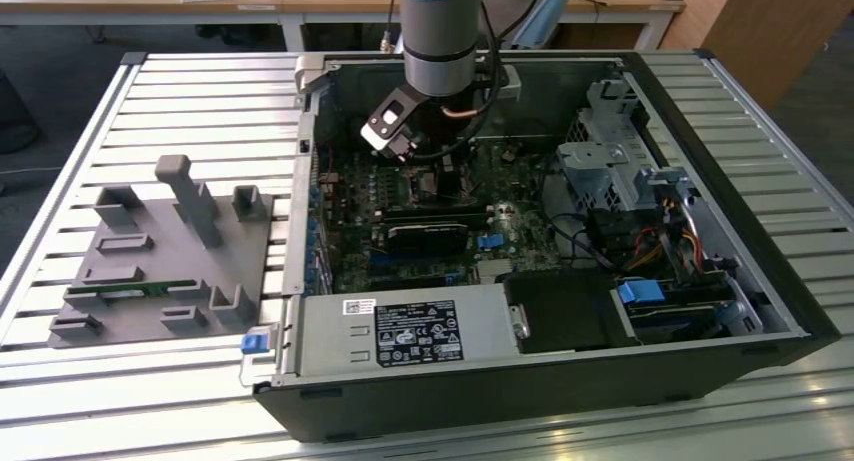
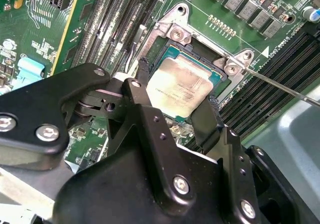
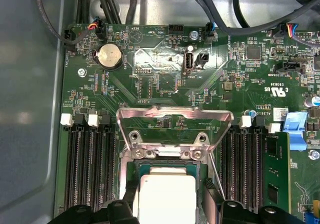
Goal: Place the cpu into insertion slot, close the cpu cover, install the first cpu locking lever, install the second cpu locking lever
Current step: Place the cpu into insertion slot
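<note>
Cpu: flat square, pale brushed-metal top, thin green rim. We see it sitting within the slot, a black square socket framed by silvery brackets on the green board. Cover: a thin bright metal frame with an open window, swung up off the slot. Tool: matt black, bolted links. Its two fingers hover open just above the cpu, not touching it. Arm: a grey tube with a blue band, reaching straight down into the open black case on the slatted metal tabletop
</note>
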